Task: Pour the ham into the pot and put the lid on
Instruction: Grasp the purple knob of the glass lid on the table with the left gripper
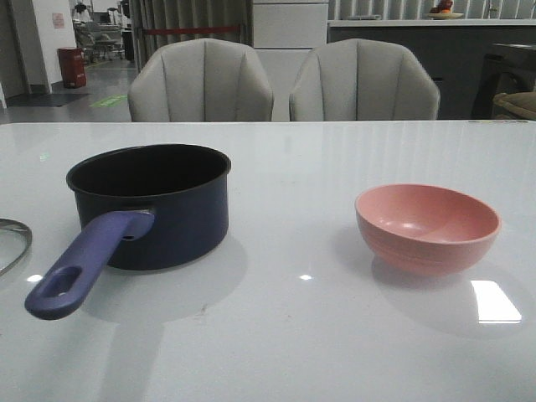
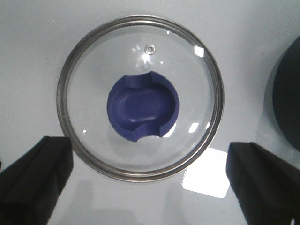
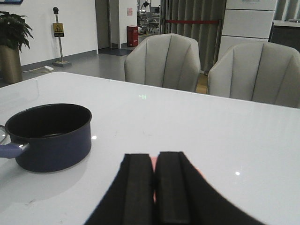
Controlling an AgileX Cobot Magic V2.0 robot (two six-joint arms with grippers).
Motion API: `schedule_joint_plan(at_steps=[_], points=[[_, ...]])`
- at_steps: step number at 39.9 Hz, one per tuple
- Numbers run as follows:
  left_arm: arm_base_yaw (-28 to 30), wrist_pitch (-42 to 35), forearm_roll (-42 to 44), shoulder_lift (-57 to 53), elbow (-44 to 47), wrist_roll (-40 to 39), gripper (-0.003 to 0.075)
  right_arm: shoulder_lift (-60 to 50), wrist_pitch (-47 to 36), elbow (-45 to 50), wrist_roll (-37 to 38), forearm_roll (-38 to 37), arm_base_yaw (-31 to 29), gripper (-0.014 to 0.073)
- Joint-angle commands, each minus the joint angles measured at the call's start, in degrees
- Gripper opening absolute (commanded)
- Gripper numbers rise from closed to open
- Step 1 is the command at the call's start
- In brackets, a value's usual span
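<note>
The navy pot (image 1: 151, 205) stands on the left of the white table (image 1: 293, 335), handle pointing near, with the pink bowl (image 1: 427, 226) well apart on the right; no ham shows in the bowl's visible interior, and the pot's floor is hidden. The glass lid (image 2: 139, 96) lies flat at the far left, beside the pot. The left gripper (image 2: 150, 180) hangs over it, fingers spread wide. The right gripper (image 3: 154, 187) has its fingers nearly together, most likely holding something small. The risk: the slick knob (image 2: 143, 107) could slip from a shallow pinch, dropping the lid askew on the rim.
</note>
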Motion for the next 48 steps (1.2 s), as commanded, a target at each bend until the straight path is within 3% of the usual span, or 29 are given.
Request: schedule_joint_plan(at_steps=[1, 20, 28, 48], points=[[0.0, -0.2, -0.9, 0.2, -3.3, -1.2, 0.0690, 0.5, -4.9, -1.7, -0.5, 0.4, 0.0, 0.0157], [2.2, -2.2, -1.2, 8.9, -4.0, -1.3, 0.0690, 0.5, -4.9, -1.7, -0.5, 0.4, 0.0, 0.0157], [2.3, -4.6, -2.9, 9.6, -4.0, 2.4, 0.0690, 0.5, -4.9, -1.7, -0.5, 0.4, 0.0, 0.0157], [2.3, -4.5, -3.4, 12.8, -4.0, 2.4, 0.0666, 0.5, -4.9, -1.7, -0.5, 0.4, 0.0, 0.0157]])
